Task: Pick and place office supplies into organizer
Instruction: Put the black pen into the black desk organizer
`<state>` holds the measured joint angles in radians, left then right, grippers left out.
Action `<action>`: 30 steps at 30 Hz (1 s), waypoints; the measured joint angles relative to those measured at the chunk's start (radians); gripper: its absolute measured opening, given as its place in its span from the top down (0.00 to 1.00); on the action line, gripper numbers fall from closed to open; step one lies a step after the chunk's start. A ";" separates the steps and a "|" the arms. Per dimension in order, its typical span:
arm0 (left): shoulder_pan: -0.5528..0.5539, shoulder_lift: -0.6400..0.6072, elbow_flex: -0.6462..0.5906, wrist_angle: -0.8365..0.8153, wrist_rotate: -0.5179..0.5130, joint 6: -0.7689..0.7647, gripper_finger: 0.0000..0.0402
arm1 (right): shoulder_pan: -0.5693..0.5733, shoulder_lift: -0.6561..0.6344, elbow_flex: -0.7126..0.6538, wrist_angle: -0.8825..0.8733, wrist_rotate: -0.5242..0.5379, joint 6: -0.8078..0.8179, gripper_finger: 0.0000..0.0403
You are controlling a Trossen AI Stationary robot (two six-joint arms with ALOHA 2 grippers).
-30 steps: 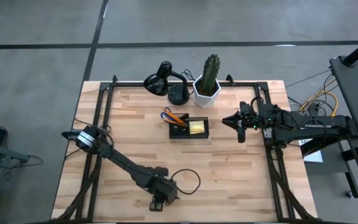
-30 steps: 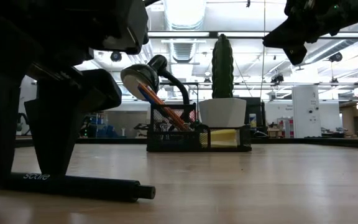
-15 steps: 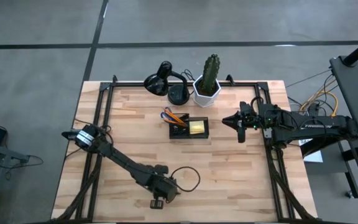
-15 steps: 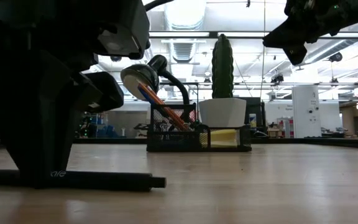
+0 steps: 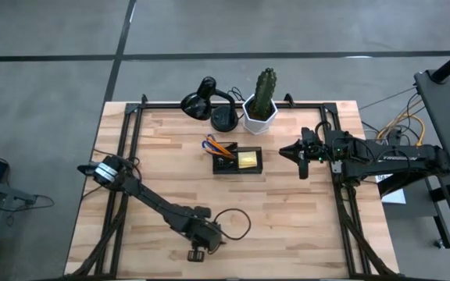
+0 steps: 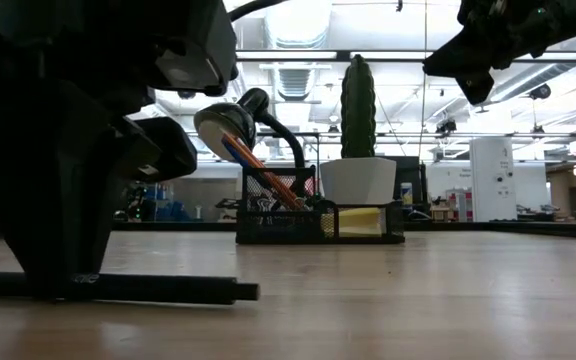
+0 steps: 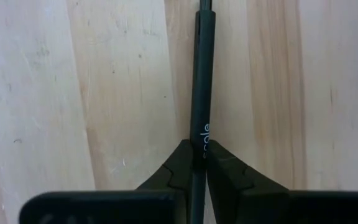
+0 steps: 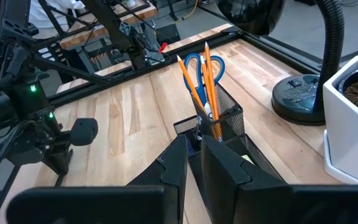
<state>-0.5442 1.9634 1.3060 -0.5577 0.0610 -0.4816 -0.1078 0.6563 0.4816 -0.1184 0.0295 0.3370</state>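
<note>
The left gripper (image 7: 193,163) has closed since a second ago, when its fingers stood spread over the dark pen (image 7: 202,81); now they are clenched on the barrel, which lies flat on the wooden table (image 5: 303,226). In the low view the pen (image 6: 158,289) has slid a little along the tabletop between frames. This happens close to the table's near edge, with bare wood on either side of it and up to the organizer (image 5: 237,161). Pale lettering runs along the barrel; only "ole" can be read.

The right gripper (image 5: 297,153) hovers right of the organizer, fingers shut on nothing. The organizer sits mid-table with orange pencils (image 8: 204,87) and blue-handled scissors (image 8: 196,66) upright in its mesh cup, and the yellow sticky-note pad (image 5: 247,159) alongside. Behind stand a black desk lamp (image 5: 205,101) and a cactus pot (image 5: 261,110).
</note>
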 joint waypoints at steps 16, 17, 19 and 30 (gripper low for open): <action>0.008 -0.046 -0.001 -0.049 -0.009 0.053 0.97 | 0.000 0.000 0.000 0.000 0.000 0.000 0.91; 0.012 -0.052 -0.001 -0.086 -0.017 0.064 0.97 | 0.000 0.000 0.000 0.000 0.000 0.000 0.91; 0.022 -0.069 -0.002 -0.146 -0.030 0.071 0.97 | 0.000 0.000 0.000 0.000 0.000 0.000 0.91; 0.116 -0.202 -0.002 -0.118 -0.137 0.149 0.97 | 0.000 -0.002 0.000 -0.006 -0.001 -0.005 0.90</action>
<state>-0.4284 1.7614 1.3041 -0.6760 -0.0757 -0.3329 -0.1074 0.6544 0.4816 -0.1242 0.0288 0.3317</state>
